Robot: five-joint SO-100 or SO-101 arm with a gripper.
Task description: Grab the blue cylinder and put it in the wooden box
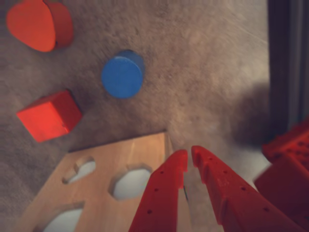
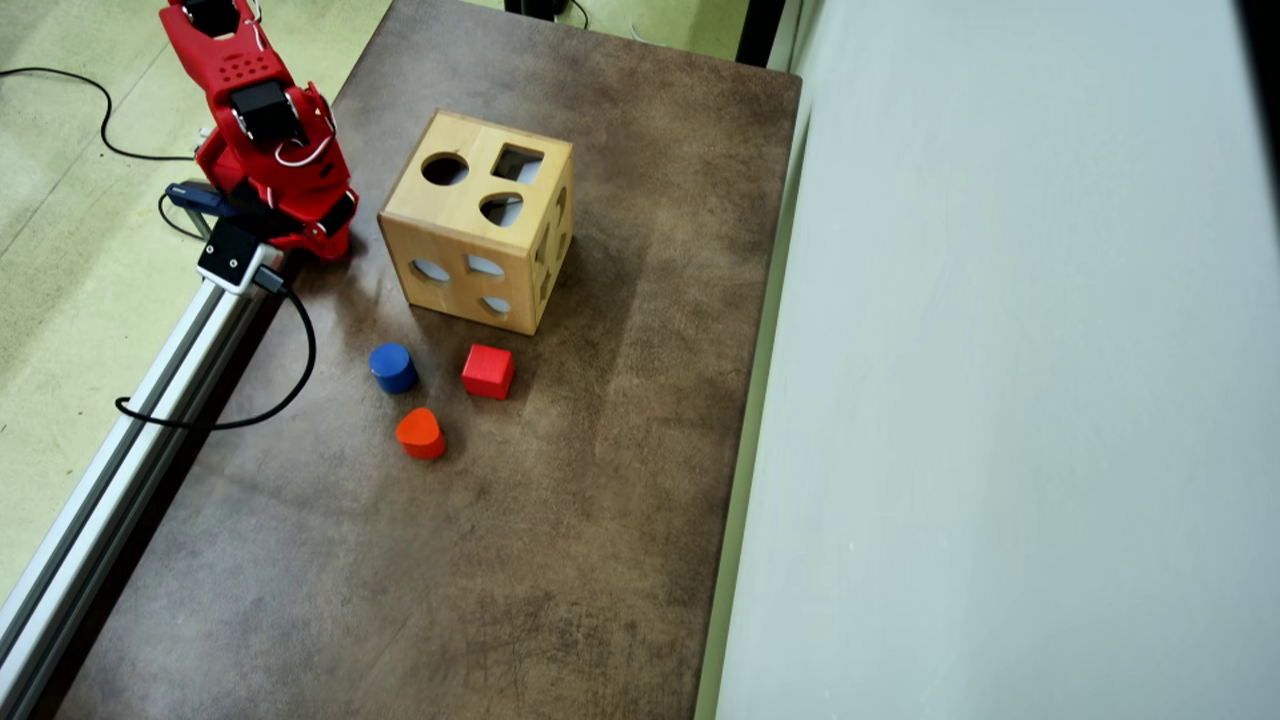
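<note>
The blue cylinder [image 1: 122, 75] [image 2: 393, 367] stands upright on the brown table, in front of the wooden box [image 1: 104, 169] [image 2: 440, 215], apart from it. In the wrist view my red gripper [image 1: 189, 155] enters from the bottom edge, its fingertips nearly touching and nothing between them. It hangs beside the box's corner, well short of the cylinder. In the overhead view the red arm [image 2: 270, 130] is folded at the table's far left, left of the box. Shaped holes show in the box's top and sides.
A red cube [image 1: 49, 116] [image 2: 488, 371] sits right of the cylinder in the overhead view. An orange rounded-triangle block [image 1: 38, 24] [image 2: 420, 432] lies just in front of both. An aluminium rail [image 2: 120, 460] runs along the table's left edge; a pale wall [image 2: 1000, 400] borders the right.
</note>
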